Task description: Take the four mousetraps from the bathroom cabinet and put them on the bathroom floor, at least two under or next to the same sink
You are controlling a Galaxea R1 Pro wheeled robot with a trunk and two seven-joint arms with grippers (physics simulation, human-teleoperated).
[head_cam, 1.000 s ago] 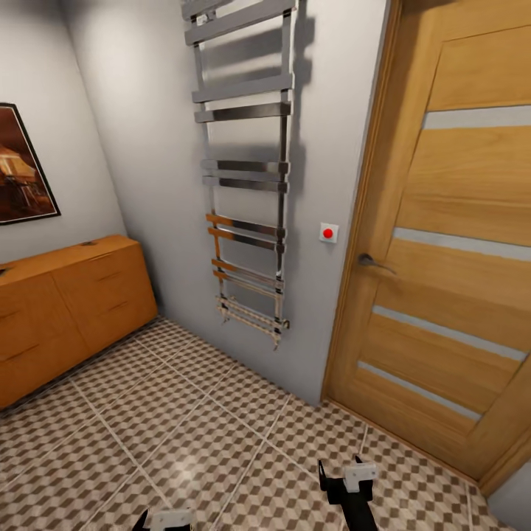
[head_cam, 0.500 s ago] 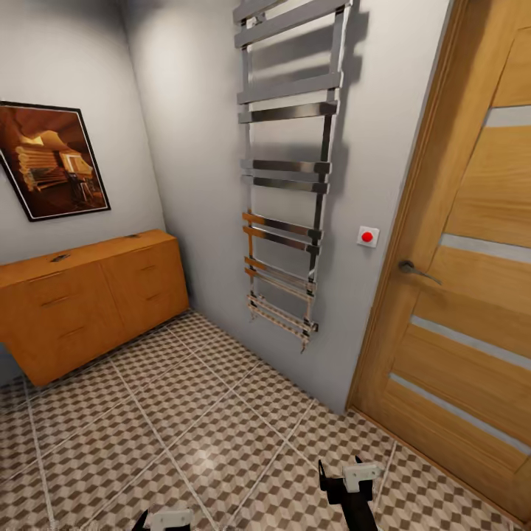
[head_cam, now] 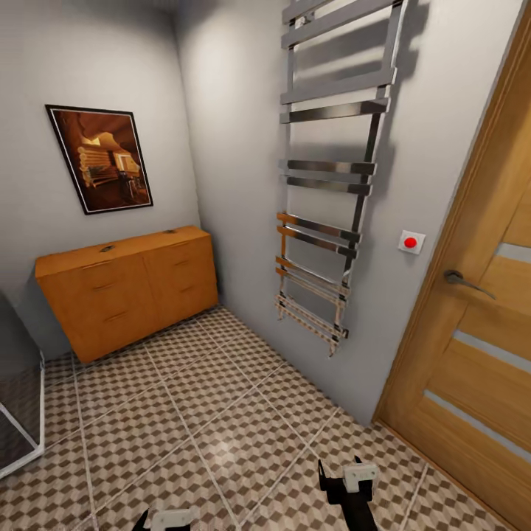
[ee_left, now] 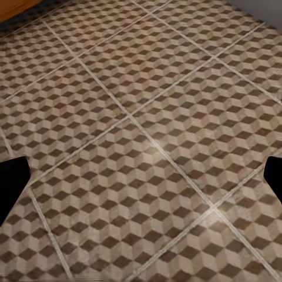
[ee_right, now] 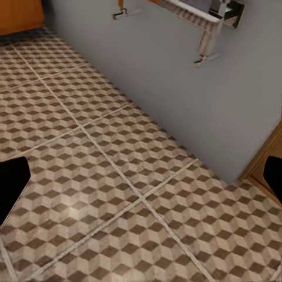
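The orange-brown cabinet (head_cam: 125, 291) stands against the far left wall, its drawers closed. Two small dark flat things (head_cam: 108, 248) lie on its top, too small to tell whether they are mousetraps. The bathroom floor (head_cam: 206, 420) of cube-patterned tiles runs from the cabinet to me. My left gripper (head_cam: 171, 518) and right gripper (head_cam: 341, 469) hang low at the picture's bottom edge, far from the cabinet. The left gripper (ee_left: 141, 176) is open over bare tiles. The right gripper (ee_right: 141, 176) is open too, nothing between its fingers, over floor near the grey wall.
A chrome towel rail (head_cam: 324, 221) hangs on the grey wall ahead, its lower end (ee_right: 202, 23) close to the right arm. A wooden door (head_cam: 479, 346) with a handle and a red button (head_cam: 411, 242) are at right. A framed picture (head_cam: 99, 158) hangs above the cabinet. A white-edged panel (head_cam: 18, 442) stands at left.
The camera has swung left: the cabinet, towel rail and door have slid right in the picture, and the whole cabinet and picture now show. Both grippers keep their place and stay open.
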